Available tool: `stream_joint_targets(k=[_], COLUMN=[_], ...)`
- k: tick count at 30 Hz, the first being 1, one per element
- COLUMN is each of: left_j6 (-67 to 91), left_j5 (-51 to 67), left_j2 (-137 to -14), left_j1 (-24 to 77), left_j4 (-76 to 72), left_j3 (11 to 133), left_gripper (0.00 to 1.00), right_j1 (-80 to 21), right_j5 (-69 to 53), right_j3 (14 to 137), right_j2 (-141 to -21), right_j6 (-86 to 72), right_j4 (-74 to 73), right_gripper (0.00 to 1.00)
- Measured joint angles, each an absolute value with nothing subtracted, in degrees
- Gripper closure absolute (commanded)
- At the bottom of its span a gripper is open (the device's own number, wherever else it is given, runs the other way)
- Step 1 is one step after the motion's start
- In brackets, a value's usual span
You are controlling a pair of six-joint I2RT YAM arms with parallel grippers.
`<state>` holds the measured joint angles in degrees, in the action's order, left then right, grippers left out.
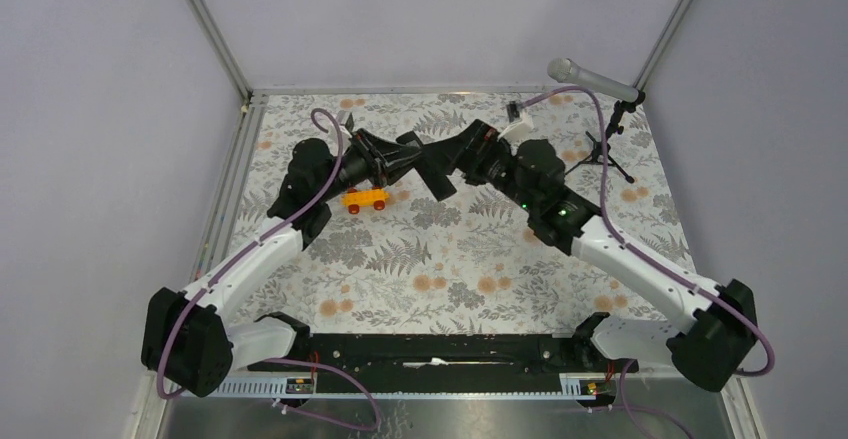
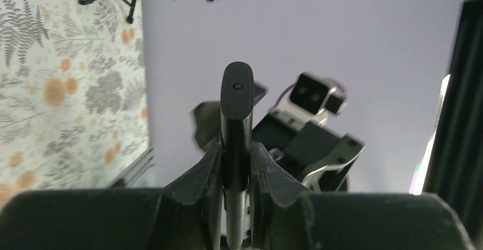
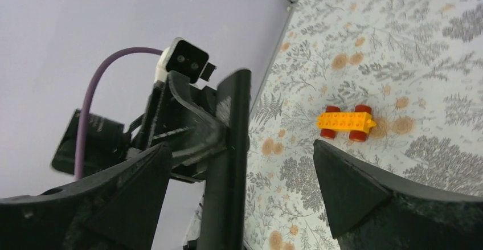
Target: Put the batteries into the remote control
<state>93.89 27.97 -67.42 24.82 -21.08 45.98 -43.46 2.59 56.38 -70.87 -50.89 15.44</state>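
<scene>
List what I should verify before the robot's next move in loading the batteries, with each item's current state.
1. Slim flat black remote control bar clamped by left end effector: ok.
2. Right end effector open, a finger on each side of the remote: ok.
3. Batteries located: cannot tell; none shows in any view.
4. Battery compartment open or loaded: cannot tell.
5. Orange toy car on the floral table, apart from both end effectors: ok.
</scene>
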Motion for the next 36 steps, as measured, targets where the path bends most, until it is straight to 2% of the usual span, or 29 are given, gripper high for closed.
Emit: stream_joint_targets(k=[8,12,15,17,20,28,31,33,34,36], left_j6=[73.7,67.0,64.6,63.8,64.0,66.1,67.4,67.8,67.8,67.2], left_j5=[43.4,49.4,52.4,53.6,55.2,56.6,56.6,56.6,56.6,56.5], left_j2=[-67.2,-67.2,-67.2,-67.1,-67.1,-67.2,-67.3,-67.4,-67.4,-67.3], left_j1=[23.4,23.4,23.4,23.4,23.4,23.4,23.4,23.3,23.3,23.3], left_j4=[-14.2,-12.5,-12.6,-12.8,-14.8,-19.2,-20.6,-21.6,-22.2,-23.3], left_j3=[50.6,50.7,50.7,50.7,50.7,50.8,50.9,50.9,50.9,51.0], left_gripper=[1.00,1.00,1.00,1.00,1.00,1.00,0.99,0.89,0.77,0.40], right_j1=[-36.8,-36.7,-36.7,-36.7,-36.7,-36.7,-36.7,-36.7,-36.7,-36.7], right_j5=[-22.1,-35.1,-41.2,-43.8,-46.5,-50.9,-51.3,-51.4,-50.9,-49.6], right_j3=[56.8,56.8,56.2,54.9,54.4,53.4,52.8,52.8,52.8,52.8], right_j2=[-62.3,-63.9,-65.6,-65.9,-66.4,-69.8,-70.3,-70.5,-70.5,-70.5], right_j6=[-40.9,-37.3,-37.2,-37.7,-38.2,-41.1,-41.5,-42.2,-42.7,-43.7], right_j4=[10.9,8.1,8.6,10.1,11.5,18.1,19.6,20.2,20.1,19.9], right_gripper=[0.01,0.13,0.18,0.25,0.37,0.58,0.76,0.86,0.91,0.97])
